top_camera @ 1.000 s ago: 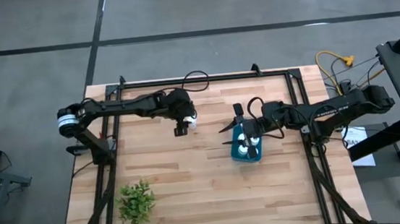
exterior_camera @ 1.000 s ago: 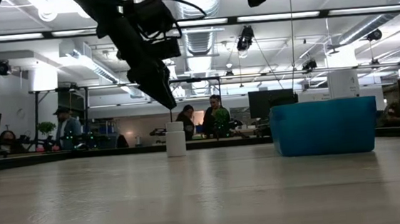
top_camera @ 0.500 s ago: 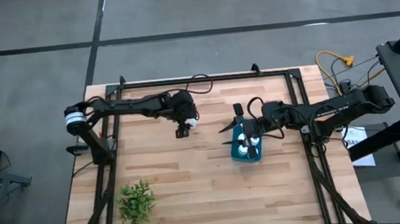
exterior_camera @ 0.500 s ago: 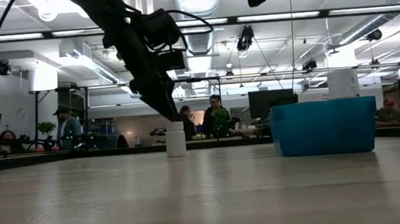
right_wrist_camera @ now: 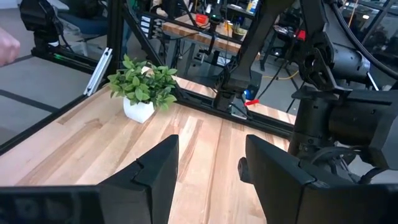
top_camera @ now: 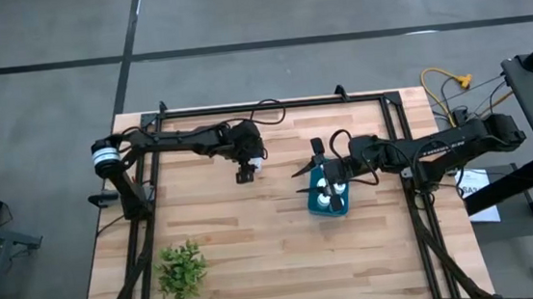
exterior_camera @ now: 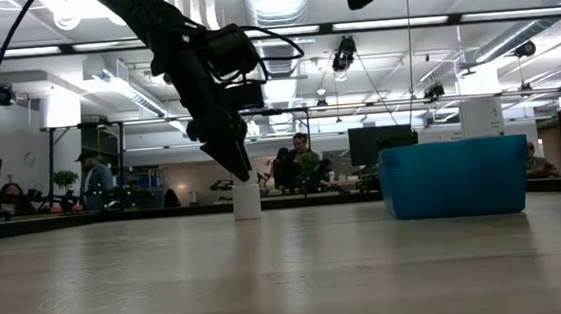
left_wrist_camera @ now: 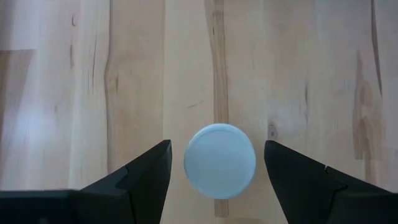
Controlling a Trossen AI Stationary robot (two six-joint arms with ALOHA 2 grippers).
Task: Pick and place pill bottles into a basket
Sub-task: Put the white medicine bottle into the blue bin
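High view — bottles already in basket (top_camera: 329, 202); one pill bottle (left_wrist_camera: 219, 160) left beside it, left end effector (left_wrist_camera: 217, 171) spread around it — ungripped.

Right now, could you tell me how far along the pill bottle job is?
Done: white caps show inside the basket, count unclear. In hand: the left gripper is over the one pill bottle on the table, jaws open either side, not gripping. Left: grasp and carry it over. The right gripper waits above the basket.

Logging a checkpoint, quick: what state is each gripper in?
Left gripper: open, straddling the small white pill bottle.
Right gripper: open, empty, above the teal-blue rectangular basket.
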